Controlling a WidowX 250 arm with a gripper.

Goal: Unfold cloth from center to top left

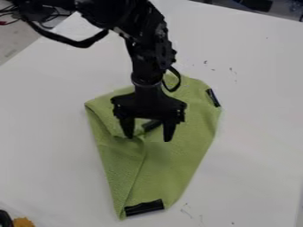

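Observation:
The gripper [148,136] hangs over the middle of the green cloth [177,164], its two fingers apart. Between the fingers, a black strip [152,125] lies on a folded part of the cloth near its center. Two more black strips mark the cloth, one at its right edge [213,98] and one at its bottom end [144,207]. A fold line runs from the center down toward the bottom. The arm hides part of the cloth's upper middle. Whether the fingertips touch the cloth, I cannot tell.
The white table [47,133] has small dark marks at the upper right and near the bottom. Its edge slants across the upper left, with cables [50,17] beyond. An orange object [24,222] beside a black one sits at the bottom left corner.

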